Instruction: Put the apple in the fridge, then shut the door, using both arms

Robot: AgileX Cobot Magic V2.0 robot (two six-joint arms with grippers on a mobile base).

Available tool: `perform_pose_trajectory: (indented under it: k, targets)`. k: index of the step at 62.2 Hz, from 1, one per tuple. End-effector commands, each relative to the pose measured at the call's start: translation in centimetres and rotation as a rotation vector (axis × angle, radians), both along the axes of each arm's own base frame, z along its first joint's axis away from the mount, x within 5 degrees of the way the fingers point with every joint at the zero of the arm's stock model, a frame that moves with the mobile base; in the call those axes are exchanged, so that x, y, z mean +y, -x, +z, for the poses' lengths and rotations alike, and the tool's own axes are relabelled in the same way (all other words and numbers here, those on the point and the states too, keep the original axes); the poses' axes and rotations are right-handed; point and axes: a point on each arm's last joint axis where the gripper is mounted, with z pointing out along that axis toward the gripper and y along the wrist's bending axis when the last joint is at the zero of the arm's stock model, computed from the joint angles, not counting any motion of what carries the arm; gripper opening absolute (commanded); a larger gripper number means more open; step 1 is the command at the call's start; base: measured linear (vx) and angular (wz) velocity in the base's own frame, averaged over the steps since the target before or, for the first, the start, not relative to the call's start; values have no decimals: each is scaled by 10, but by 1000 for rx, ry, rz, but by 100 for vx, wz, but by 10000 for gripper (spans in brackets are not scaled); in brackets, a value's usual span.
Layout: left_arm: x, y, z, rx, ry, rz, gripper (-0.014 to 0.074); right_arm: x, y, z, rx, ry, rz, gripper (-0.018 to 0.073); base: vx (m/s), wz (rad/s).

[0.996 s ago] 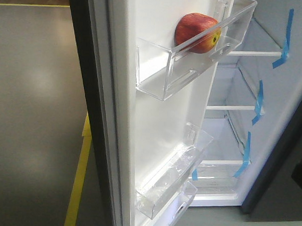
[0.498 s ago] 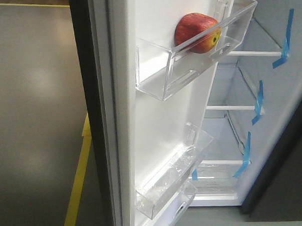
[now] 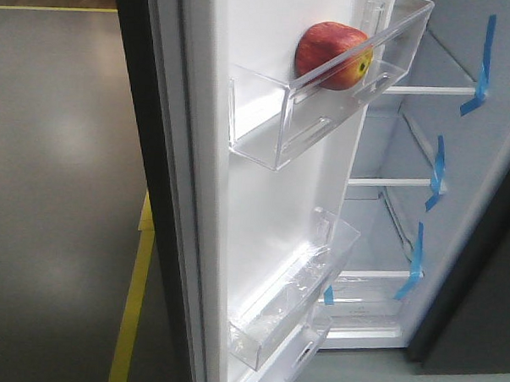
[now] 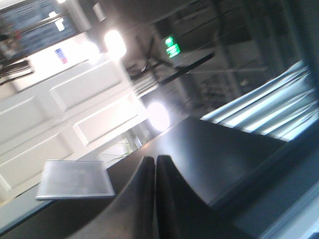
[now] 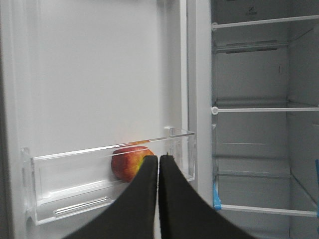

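1. Exterior front-facing view: the small round red apple point(image 3: 331, 55) with a yellow patch on its side sits in the upper clear plastic bin point(image 3: 326, 118), at the end nearest the shelves.
2. That bin hangs on the white inner face of the tall fridge door point(image 3: 263, 208), which stands wide open. A lower clear plastic bin point(image 3: 288, 302) is fixed to the same face below it.
3. To the right of the door, the white inside of the tall dark grey fridge point(image 3: 381, 222) shows its thin glass shelves point(image 3: 429, 89). Blue tape strips point(image 3: 479, 70) are stuck along the right wall at the shelf ends.
4. To the left of the door lies a grey floor with a painted yellow line point(image 3: 136, 296).
5. Right wrist view: the black wedge-shaped right gripper point(image 5: 158, 158) has its fingers pressed together with only a thin seam between them, and it grips nothing. Its tip overlaps the apple's right edge in the picture, while the apple lies behind the bin's clear front wall.
6. Left wrist view: the black left gripper point(image 4: 155, 167) is likewise pressed together and empty, above a flat dark surface point(image 4: 214, 154). The room behind it is blurred.
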Motion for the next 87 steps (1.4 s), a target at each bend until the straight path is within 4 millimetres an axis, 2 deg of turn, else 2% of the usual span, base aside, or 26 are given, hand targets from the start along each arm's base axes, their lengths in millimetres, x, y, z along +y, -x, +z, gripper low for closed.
perform_pose_trajectory:
  k: [1, 12, 26, 37, 46, 53, 58, 63, 72, 77, 87]
  targets:
    - [0, -20, 19, 16, -12, -19, -6, -4, 1, 11, -47, -24, -38, -3, 0, 0]
    - [-7, -62, 38, 34, -27, -101, -6, -1, 1, 8, -21, -9, -7, -3, 0, 0]
    - [-33, -110, 80, 12, -212, -185, -6, 4, 1, 4, 18, 15, 39, -3, 0, 0]
    - [-45, -149, 107, 2, -302, -184, -6, 6, 1, 2, 38, 28, 61, -3, 0, 0]
    - [-53, -185, 114, 35, -286, -196, -6, 7, 1, 1, 50, 35, 76, -3, 0, 0]
    - [-60, -219, 111, 101, -188, -238, -6, 7, 1, 1, 51, 35, 77, -3, 0, 0]
    - [-63, -233, 108, 122, -155, -251, -6, 8, 2, 0, 58, 40, 85, -3, 0, 0]
    - [-64, -241, 105, 125, -143, -256, -6, 9, 2, -1, 68, 45, 96, -3, 0, 0]
    - [-65, -244, 105, 113, -146, -255, 22, 10, 1, -3, 78, 53, 103, -3, 0, 0]
    - [-66, -244, 105, 110, -129, -263, 61, 10, 1, -3, 79, 53, 104, -3, 0, 0]
    - [-80, -240, 106, 95, -130, -326, 171, 10, 1, -3, 79, 53, 104, -3, 0, 0]
